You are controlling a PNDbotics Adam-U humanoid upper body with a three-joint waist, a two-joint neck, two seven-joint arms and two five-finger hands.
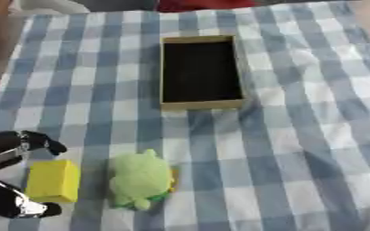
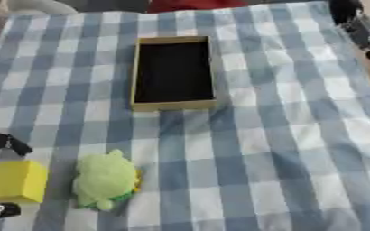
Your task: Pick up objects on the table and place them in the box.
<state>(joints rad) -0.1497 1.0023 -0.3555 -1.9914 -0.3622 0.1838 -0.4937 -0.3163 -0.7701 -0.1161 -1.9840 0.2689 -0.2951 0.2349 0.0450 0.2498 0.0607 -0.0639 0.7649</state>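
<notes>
Left eye view: left robot hand (image 1: 11, 176) straddling yellow block (image 1: 54, 181), fingers spread.

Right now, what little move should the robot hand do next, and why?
Probably close the left hand on the yellow block. Its fingers already sit on either side of the block without curling round it, and the box looks empty, with the green toy lying beside the block.

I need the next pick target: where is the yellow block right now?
The yellow block lies near the table's lower left, between the left hand's fingers and just left of the green plush toy.
</notes>
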